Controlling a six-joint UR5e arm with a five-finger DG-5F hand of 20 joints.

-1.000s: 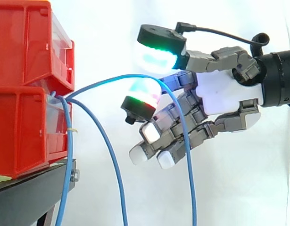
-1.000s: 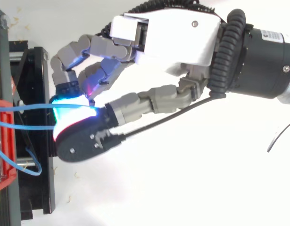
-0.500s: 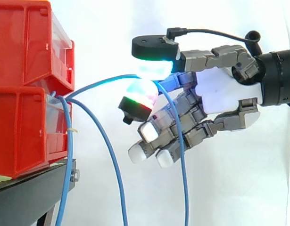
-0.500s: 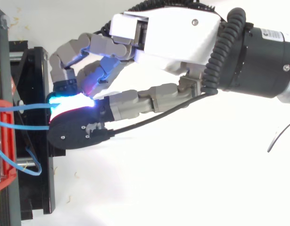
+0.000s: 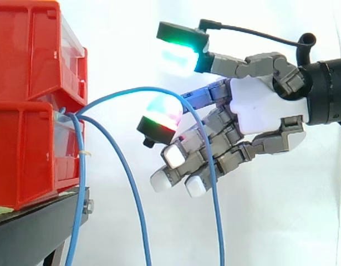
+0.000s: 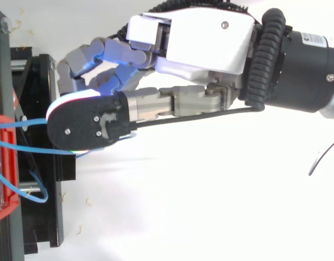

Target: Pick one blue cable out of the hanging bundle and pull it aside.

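While hovering beside the red bins [image 5: 26,83], holds thumb and fingers [image 5: 174,155] of the hand [image 5: 259,108] apart (thumb high, fingers loosely bent below), one blue cable [image 5: 142,88] arching between, unpinched.

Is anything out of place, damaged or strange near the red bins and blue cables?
Nothing is damaged. One thin blue cable arches out from the stacked red plastic bins and passes between the hand's raised thumb and fingers, not pinched; the other blue cables hang nearer the bins.
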